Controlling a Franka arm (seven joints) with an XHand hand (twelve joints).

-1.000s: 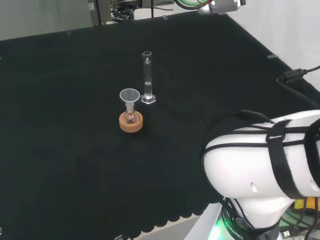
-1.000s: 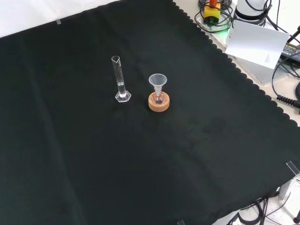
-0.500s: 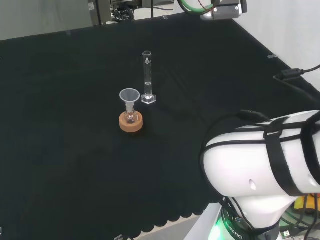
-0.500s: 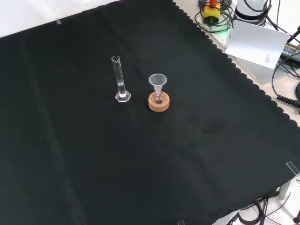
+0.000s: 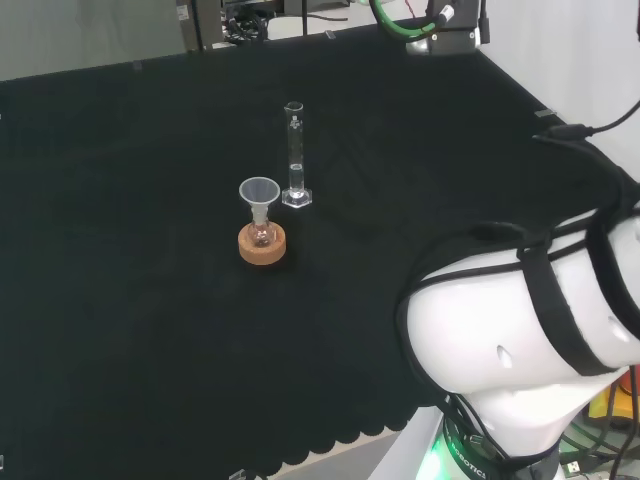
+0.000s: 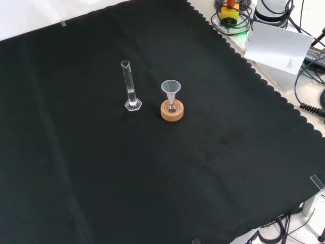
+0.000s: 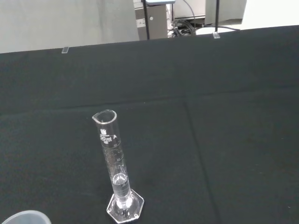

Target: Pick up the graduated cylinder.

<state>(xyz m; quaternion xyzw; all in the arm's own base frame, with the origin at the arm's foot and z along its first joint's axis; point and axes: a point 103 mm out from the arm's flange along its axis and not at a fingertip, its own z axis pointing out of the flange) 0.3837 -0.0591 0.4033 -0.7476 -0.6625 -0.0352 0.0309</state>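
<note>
The robot hand's fingers cannot be made out, so whether they are spread or curled I cannot tell. The graduated cylinder (image 7: 117, 168) stands upright and untouched on the desk (image 6: 152, 193), just beside a funnel (image 6: 170, 87) set in a small flask on a cork ring (image 6: 172, 111). The approach is in hand — next comes closing in on the tube without knocking the funnel.
</note>
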